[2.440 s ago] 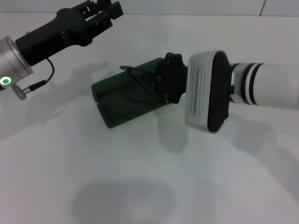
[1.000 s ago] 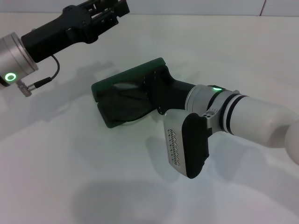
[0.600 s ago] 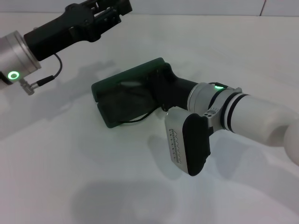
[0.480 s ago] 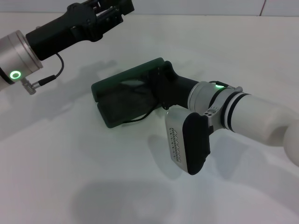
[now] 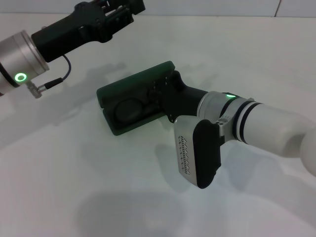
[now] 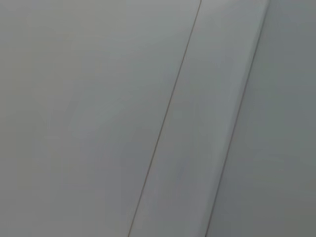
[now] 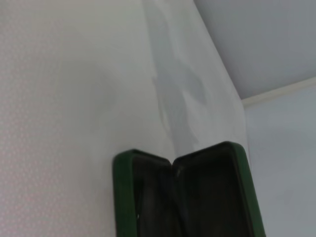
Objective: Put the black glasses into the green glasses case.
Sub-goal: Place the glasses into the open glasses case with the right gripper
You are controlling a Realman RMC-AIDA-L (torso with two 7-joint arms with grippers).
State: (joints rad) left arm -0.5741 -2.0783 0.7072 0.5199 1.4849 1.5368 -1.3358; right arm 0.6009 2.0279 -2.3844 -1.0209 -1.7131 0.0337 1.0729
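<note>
On your left in the head view, the left gripper [image 5: 116,11] is raised above the far part of the white bench [image 5: 74,173], well apart from the case. Its tip is cut off by the upper edge of that view, so you cannot tell how its jaws stand. The left wrist view gives you only pale flat surfaces with two seam lines and none of the task's things.

Moving to the centre, the green glasses case [image 5: 129,101] lies open on the bench, both halves spread with the dark interior facing up. Inside the nearer half you can make out a rounded dark shape, which appears to be a lens of the black glasses [image 5: 129,109]; the frame and temple arms cannot be separated from the dark lining. The right wrist view shows the case [image 7: 182,195] open as well, its hinge crease between the two halves, its nearer part cut off, and the glasses cannot be made out there.

On your right, the right gripper [image 5: 165,96] reaches over the right end of the case. Its black body hides the fingertips, so you cannot tell whether its jaws are open, closed or touching anything.
</note>
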